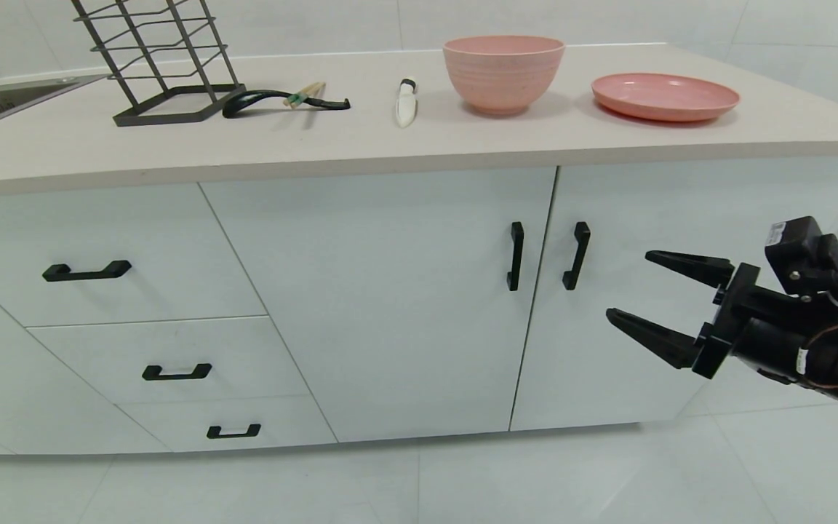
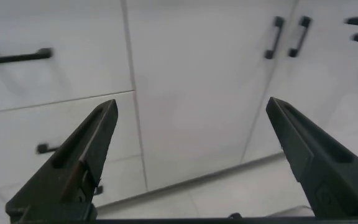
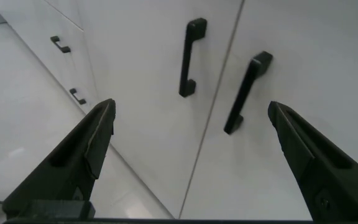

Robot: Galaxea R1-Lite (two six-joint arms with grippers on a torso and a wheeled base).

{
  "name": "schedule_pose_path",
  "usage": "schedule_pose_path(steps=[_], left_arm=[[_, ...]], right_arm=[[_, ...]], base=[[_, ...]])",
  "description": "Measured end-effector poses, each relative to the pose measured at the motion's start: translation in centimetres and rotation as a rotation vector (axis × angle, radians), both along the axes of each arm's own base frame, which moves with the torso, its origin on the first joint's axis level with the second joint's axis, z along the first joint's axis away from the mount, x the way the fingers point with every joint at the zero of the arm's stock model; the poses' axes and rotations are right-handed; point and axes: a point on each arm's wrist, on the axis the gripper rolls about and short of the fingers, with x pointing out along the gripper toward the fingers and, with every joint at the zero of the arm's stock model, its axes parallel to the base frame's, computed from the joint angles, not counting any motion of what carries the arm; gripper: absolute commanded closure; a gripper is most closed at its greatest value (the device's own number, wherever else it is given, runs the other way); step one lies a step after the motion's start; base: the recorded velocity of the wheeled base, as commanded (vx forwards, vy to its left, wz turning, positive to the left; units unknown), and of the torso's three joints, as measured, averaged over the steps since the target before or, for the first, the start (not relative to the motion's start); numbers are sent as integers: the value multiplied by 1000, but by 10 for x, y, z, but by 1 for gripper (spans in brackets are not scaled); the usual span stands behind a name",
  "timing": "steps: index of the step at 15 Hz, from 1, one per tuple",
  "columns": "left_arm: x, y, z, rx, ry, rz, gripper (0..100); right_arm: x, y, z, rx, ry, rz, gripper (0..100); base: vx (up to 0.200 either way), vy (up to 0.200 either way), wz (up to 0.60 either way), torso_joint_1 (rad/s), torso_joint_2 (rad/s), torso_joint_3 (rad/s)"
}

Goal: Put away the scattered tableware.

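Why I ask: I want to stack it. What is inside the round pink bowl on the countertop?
The upper inner wall of the round pink bowl shows, and it is bare; nothing pokes above the rim. Its near wall hides the bottom.

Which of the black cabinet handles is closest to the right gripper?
The upright handle on the right-hand door; its twin is on the left door, and the three level drawer handles are farther left.
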Motion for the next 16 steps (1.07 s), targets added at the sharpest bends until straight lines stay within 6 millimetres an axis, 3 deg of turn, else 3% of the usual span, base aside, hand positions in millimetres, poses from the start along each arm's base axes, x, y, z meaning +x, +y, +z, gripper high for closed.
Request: schedule_pose_path(steps=[4, 7, 13, 16], left_arm=[[38, -8, 44, 131, -29, -226, 0], [79, -22, 62, 249, -100, -455, 0], [161, -61, 59, 335, -151, -771, 0], [200, -107, 58, 327, -186, -977, 0]], right_arm=[[11, 14, -5, -10, 0, 52, 0], [8, 12, -13, -21, 27, 54, 0], [3, 6, -11, -19, 19, 44, 0], [-2, -3, -8, -22, 8, 78, 0]], base=[[0, 0, 0, 0, 0, 0], [0, 0, 0, 0, 0, 0], [0, 0, 0, 0, 0, 0], [0, 0, 0, 0, 0, 0]])
